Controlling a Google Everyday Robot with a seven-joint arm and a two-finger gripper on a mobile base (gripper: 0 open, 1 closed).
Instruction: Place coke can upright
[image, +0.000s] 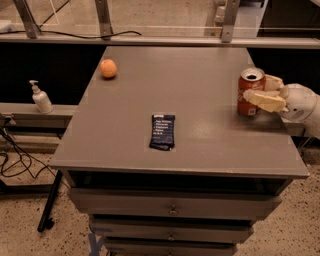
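Observation:
The red coke can (250, 90) stands upright on the grey table (200, 140) near its right edge, silver top facing up. My gripper (256, 90) reaches in from the right at can height. Its two pale fingers (265, 100) sit on either side of the can, one across its front right side and one behind it. The jaws are opening around the can, whose base rests on the table top.
A dark blue snack packet (162, 131) lies flat near the table's middle front. A round orange fruit (108, 68) sits at the far left. A soap pump bottle (41, 98) stands on a low shelf to the left. Drawers are below the table top.

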